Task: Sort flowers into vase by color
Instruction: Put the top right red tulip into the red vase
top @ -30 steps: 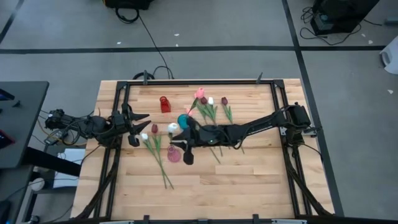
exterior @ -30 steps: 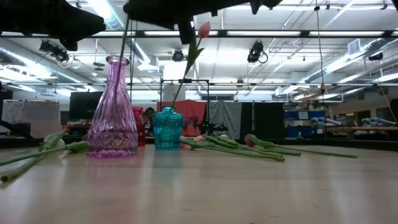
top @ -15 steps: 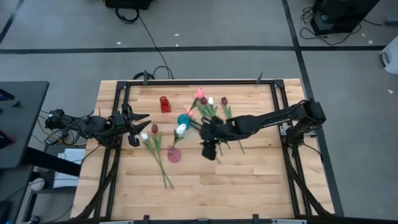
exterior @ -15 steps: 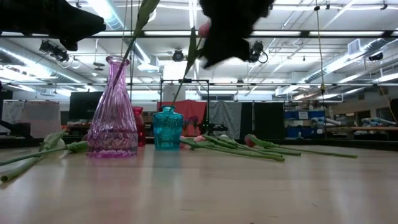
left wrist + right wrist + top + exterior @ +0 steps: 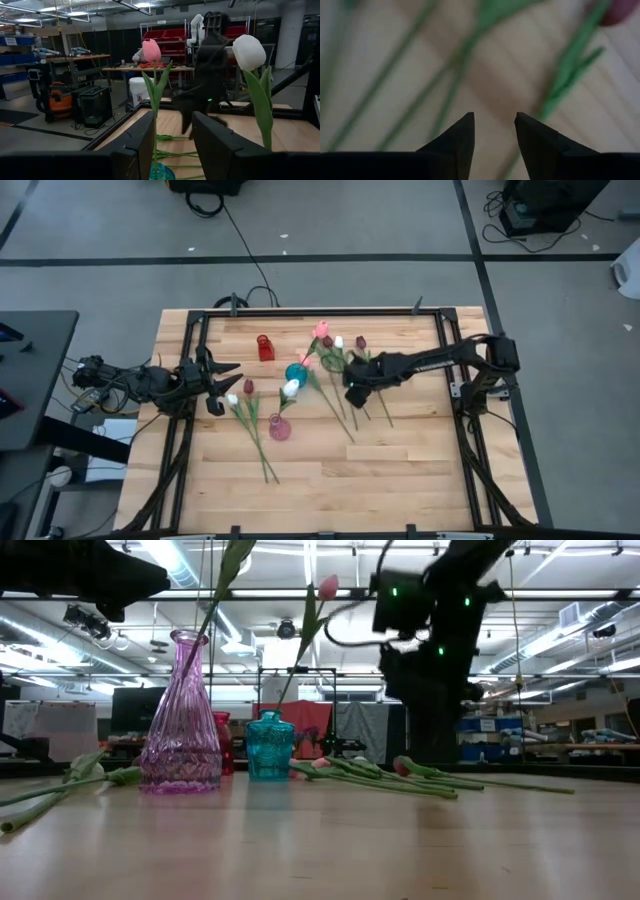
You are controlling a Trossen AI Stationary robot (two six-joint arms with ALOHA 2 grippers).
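Observation:
A white tulip point(image 5: 291, 388) stands with its stem in the pink vase point(image 5: 279, 428). A pink tulip point(image 5: 322, 330) stands in the teal vase point(image 5: 294, 372). Four tulips, two maroon, one white and one pink point(image 5: 339, 342), lie on the table right of the teal vase. Their stems point(image 5: 455, 85) run toward the near edge. My right gripper point(image 5: 352, 392) hovers open just over these stems and touches none of them. A white and a maroon tulip point(image 5: 248, 386) lie left of the pink vase. My left gripper point(image 5: 215, 380) waits open at the left, facing the vases point(image 5: 175, 150).
A small red vase point(image 5: 265, 347) stands toward the far edge, left of the teal vase. The two left-hand tulips' stems point(image 5: 262, 455) reach toward the near edge. Black frame rails point(image 5: 190, 430) run along the table's sides. Bare wood lies near and right of the pink vase.
My right gripper has drawn away from the pink vase, moving toward the table's right and far edges and coming down over the lying tulips. The white tulip has stayed standing in the pink vase.

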